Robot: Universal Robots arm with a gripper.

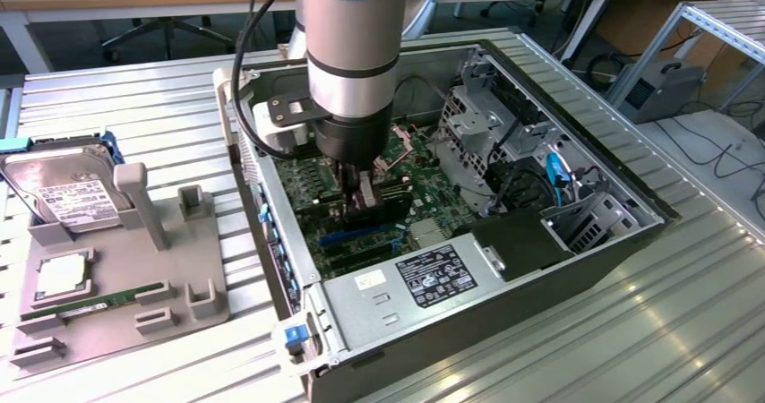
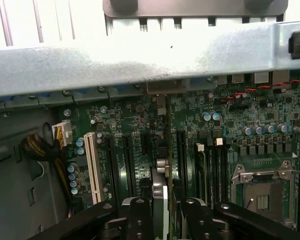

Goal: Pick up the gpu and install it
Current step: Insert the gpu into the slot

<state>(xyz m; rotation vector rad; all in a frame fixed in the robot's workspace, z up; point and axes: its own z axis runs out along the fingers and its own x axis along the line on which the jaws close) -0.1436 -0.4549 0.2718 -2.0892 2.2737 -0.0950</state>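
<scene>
On the exterior view's left, a grey tray [image 1: 179, 309] sits on the ribbed table [image 1: 120, 107]. The hard drive [image 1: 66, 192] stands tilted in its cradle at the tray's far end. A CPU [image 1: 63, 278] lies flat below it, and the green memory stick [image 1: 102, 303] lies along the tray's near edge. All three are well apart from the arm.

Centre: an open PC case [image 1: 622, 242] lies on its side with the motherboard [image 1: 358, 237] exposed. The arm [image 1: 349, 54] reaches straight down into it. The gripper [image 1: 365, 192] is low over the board, jaws closed on the gpu [image 1: 380, 208], which it holds on edge. The card is dark and upright, with its lower edge at the slots. I can't tell if it's seated.

The wrist view agrees. The fingers [image 2: 140, 220] pinch the gpu [image 2: 171, 165] from both sides, and the card runs away from the camera toward the case's rear wall [image 2: 140, 65]. It stands between the black slots. The white slot [image 2: 93, 167] is off to one side, the empty CPU socket [image 2: 262, 190] to the other.

On the exterior view's right sit the drive cage [image 1: 478, 121], black cables, a blue cable [image 1: 556, 175] and a black shroud [image 1: 526, 242]. The PSU [image 1: 400, 295] with its label is at the case's near end, with a blue latch [image 1: 296, 333] at the corner.
</scene>
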